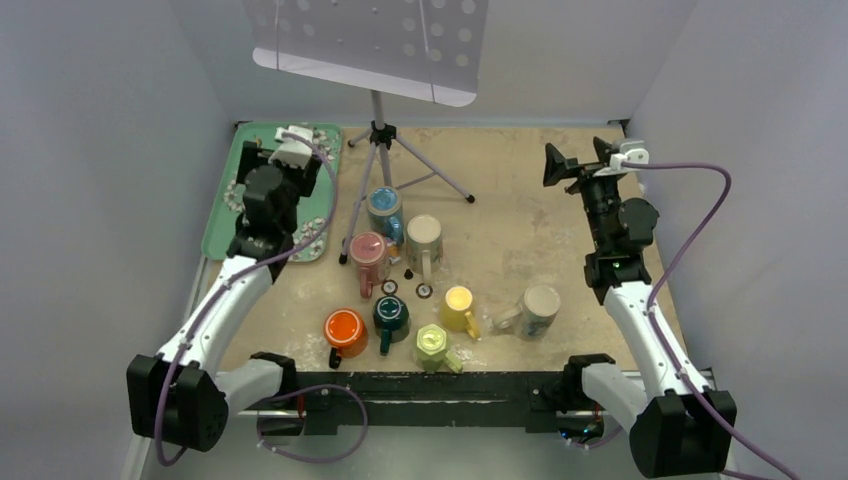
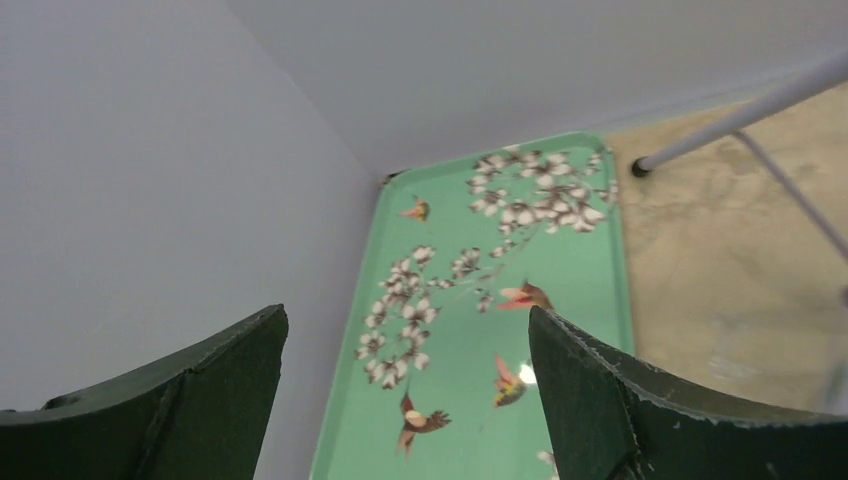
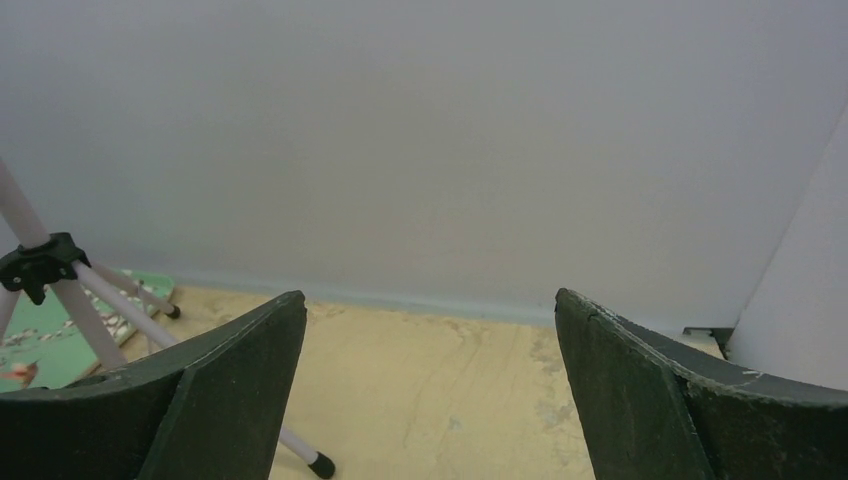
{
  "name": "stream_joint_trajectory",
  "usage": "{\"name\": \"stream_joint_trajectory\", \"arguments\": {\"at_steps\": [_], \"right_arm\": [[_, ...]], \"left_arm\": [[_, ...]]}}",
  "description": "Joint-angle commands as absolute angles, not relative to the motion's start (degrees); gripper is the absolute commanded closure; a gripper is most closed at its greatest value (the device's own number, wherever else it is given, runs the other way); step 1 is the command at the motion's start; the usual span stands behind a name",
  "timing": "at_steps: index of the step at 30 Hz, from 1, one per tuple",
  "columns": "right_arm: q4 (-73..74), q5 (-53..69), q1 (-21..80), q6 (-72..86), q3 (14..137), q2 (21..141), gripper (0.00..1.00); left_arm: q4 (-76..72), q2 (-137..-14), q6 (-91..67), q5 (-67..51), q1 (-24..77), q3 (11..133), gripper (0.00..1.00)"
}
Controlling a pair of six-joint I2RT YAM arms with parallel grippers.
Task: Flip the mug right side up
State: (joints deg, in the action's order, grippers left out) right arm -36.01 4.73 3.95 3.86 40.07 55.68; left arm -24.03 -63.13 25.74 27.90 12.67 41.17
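Our left hand (image 2: pixel 408 322) is wide open and holds nothing, above the green tray (image 2: pixel 470 350) at the far left corner of the counter (image 1: pixel 520 200); our right hand (image 3: pixel 430 305), also wide open and empty, is raised at the far right. The mugs (image 1: pixel 391 312) stand grouped in the middle of the counter, well apart from both hands, and the pale green mug (image 1: pixel 431 343) nearest us seems bottom up.
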Motion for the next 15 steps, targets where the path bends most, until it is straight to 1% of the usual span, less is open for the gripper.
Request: {"name": "stream_joint_trajectory", "arguments": {"at_steps": [1,2,4,7,8,10,12,15], "right_arm": [[-29.7,7.6,3.7,5.6,44.4,53.5,0.02],[-27.3,8.4,3.7,5.7,45.2,53.4,0.02],[-21.9,9.4,3.7,5.7,47.6,53.4,0.02],[-13.8,6.9,3.6,7.1,50.3,53.0,0.02],[-12.0,5.7,3.7,7.6,50.5,52.6,0.02],[-10.0,4.1,3.7,8.8,49.7,51.0,0.02],[-11.2,4.4,3.7,10.7,46.8,48.3,0.02],[-13.6,5.4,3.6,12.5,42.0,44.9,0.02]], "left_arm": [[28.6,-59.8,8.8,9.6,11.2,58.5,0.07],[32.0,-58.5,8.7,5.1,11.2,60.0,0.07],[39.8,-56.9,10.8,-3.4,11.2,63.2,0.12],[52.6,-56.7,12.1,-16.6,11.3,67.6,0.25],[55.2,-56.7,10.5,-18.9,11.8,68.0,0.29],[58.8,-57.6,5.0,-19.7,14.4,68.1,0.34],[60.5,-59.1,-2.2,-18.2,18.5,67.9,0.39],[56.2,-60.3,-12.1,-16.4,24.6,65.5,0.44]]}}
